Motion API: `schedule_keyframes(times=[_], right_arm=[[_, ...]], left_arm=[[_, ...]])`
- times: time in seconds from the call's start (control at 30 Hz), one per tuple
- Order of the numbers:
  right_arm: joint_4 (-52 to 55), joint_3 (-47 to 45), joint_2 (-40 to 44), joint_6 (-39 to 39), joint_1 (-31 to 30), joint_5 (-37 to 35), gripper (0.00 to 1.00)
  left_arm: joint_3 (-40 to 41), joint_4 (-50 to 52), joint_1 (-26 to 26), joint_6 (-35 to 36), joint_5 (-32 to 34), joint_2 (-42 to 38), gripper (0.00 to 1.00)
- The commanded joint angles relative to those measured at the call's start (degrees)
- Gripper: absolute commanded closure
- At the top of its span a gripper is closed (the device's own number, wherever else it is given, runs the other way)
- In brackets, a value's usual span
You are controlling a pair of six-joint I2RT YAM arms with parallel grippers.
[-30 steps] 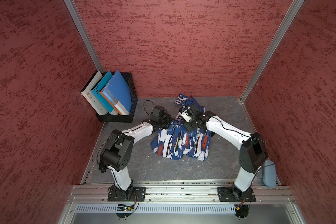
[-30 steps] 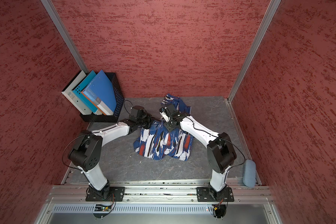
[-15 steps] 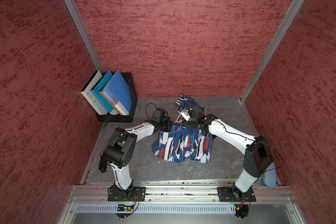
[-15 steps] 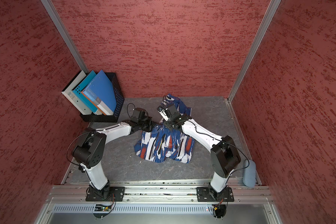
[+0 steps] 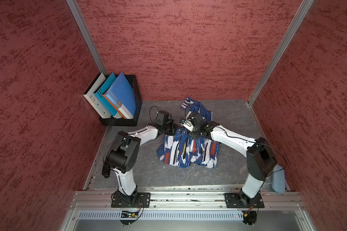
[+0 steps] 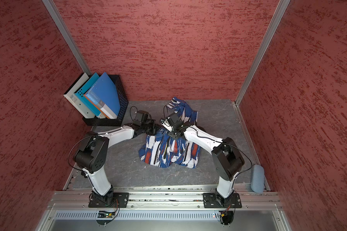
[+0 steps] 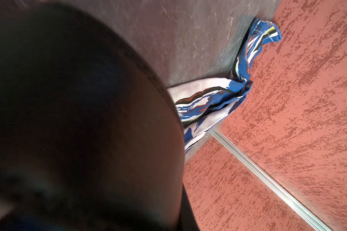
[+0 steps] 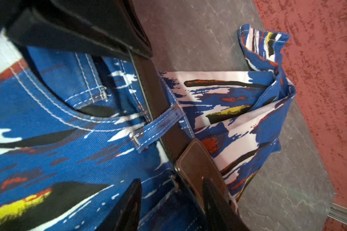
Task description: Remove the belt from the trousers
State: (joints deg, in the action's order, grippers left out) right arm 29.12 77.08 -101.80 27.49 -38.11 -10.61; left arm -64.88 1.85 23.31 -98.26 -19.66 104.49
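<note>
Bearing trousers: grey tabletop; red walls

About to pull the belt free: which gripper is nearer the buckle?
Right. The right gripper has the buckle just ahead of its fingertips; the left gripper sits farther along the belt, beyond the belt loop.

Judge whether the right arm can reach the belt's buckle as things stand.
Probably yes: the right gripper hangs with open jaws on either side of the buckle, nothing between. The belt runs under a loop of the trousers.
</note>
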Motion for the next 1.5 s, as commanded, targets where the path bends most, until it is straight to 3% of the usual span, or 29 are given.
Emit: schedule_keyframes(times=[0.0, 0.27, 0.6, 0.97, 1.27, 1.47], right_arm=[[-0.2, 0.25, -0.85, 0.48, -0.2, -1.1, 0.52], [-2.76, 1.71, -2.8, 0.24, -0.13, -5.81, 0.56], [-3.82, 3.63, -4.58, -0.82, 0.05, -5.13, 0.6], [-3.46, 2.7, -4.93, -1.81, 1.49, -3.68, 0.99], [-3.76, 0.67, -4.01, -3.35, 2.42, -2.92, 1.0], [-4.21, -1.0, -3.06, -3.43, 3.0, -2.92, 1.0]], left_arm=[[-0.11, -1.24, -0.28, -0.44, -3.3, -0.61, 1.0], [0.24, -1.65, -0.55, -0.33, -3.89, -0.56, 1.0], [-0.24, -2.46, -0.63, -0.51, -4.32, 0.51, 1.0], [-0.81, -3.08, -0.72, -0.78, -4.51, 1.11, 1.0], [-1.45, -4.21, -1.51, -1.56, -5.3, 1.13, 1.0], [-2.65, -6.4, -7.83, -1.47, -9.21, -0.75, 1.0]])
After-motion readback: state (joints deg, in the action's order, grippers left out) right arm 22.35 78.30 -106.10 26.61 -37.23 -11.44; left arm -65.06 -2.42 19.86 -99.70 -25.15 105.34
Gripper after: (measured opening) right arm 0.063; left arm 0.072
